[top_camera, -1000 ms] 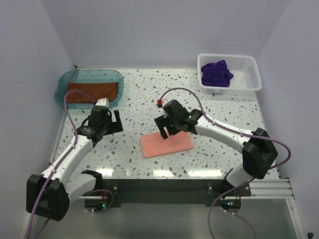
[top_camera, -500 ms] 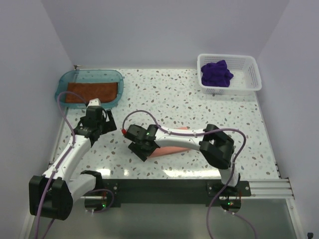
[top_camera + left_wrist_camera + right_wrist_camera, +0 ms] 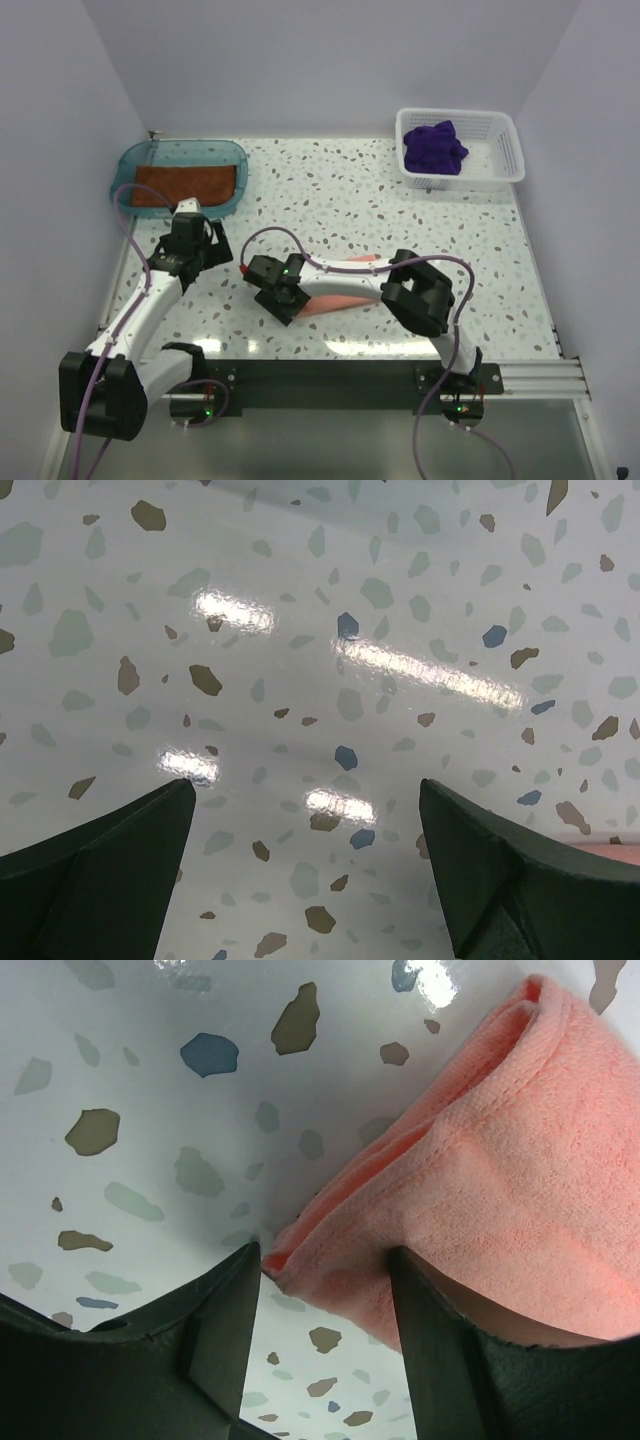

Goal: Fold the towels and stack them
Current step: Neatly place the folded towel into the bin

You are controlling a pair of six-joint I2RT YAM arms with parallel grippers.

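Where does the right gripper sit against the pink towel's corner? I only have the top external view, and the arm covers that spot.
Observer: The right wrist view shows the right gripper open, with a corner of the folded pink towel lying between its fingers.
Operator: Is the fold tidy at that corner?
Observer: Fairly. Layers show along the towel's edge there, lying close on one another, with the tip of the corner right by one finger.
Operator: Is the left gripper carrying anything?
Observer: No. The left wrist view shows the left gripper open over bare speckled table, with nothing between its fingers.
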